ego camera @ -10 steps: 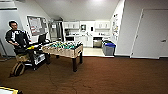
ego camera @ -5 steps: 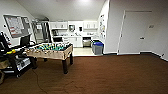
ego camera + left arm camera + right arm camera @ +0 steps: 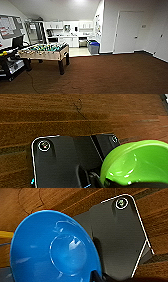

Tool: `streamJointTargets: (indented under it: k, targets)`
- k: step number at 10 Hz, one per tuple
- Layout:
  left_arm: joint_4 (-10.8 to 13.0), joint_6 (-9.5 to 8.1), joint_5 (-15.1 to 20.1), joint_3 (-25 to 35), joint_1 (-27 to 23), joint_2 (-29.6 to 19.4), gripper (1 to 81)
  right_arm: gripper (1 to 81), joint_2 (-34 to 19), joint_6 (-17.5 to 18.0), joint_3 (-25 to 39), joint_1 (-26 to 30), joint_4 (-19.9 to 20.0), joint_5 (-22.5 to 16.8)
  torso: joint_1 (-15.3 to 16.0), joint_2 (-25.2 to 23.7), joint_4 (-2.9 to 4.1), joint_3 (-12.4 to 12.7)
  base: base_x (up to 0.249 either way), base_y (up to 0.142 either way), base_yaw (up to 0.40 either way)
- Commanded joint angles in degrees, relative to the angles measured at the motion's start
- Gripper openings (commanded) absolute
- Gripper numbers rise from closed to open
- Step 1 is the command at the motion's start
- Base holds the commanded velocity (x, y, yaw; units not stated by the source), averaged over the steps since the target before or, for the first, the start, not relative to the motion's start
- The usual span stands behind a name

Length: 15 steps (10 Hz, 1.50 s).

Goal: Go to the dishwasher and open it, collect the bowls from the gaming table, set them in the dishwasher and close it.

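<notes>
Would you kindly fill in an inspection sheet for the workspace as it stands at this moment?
Surface: brown wood planking, tiled floor in the kitchenette beyond.
Job's things: green bowl at the left wrist; blue bowl at the right wrist; dishwasher under the far counter, steel front.
Clutter: foosball table; blue-lidded bin; black cart with a monitor.
Grippers: each bowl sits close at its wrist; fingers not discernible.
Cables: thin cable on the floor near the cart.
Surroundings: white door, noticeboard.
</notes>
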Motion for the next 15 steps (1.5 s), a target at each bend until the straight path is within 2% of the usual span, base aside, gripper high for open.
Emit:
streamJointTargets:
  k: [1,15]
  targets:
    - [0.4,0.18,0.8,-0.2,-2.3,-1.5,1.0,1.0,-0.6,-0.4,0.7,2.6,-1.5,-2.1,0.0,0.0,0.00,0.0,0.000,0.000,0.000]
    - [0.5,0.18,0.7,-0.2,-2.2,-1.6,1.0,1.0,-0.6,-0.4,0.6,2.3,-1.7,-2.1,0.0,0.0,0.00,0.0,0.011,0.000,0.000]
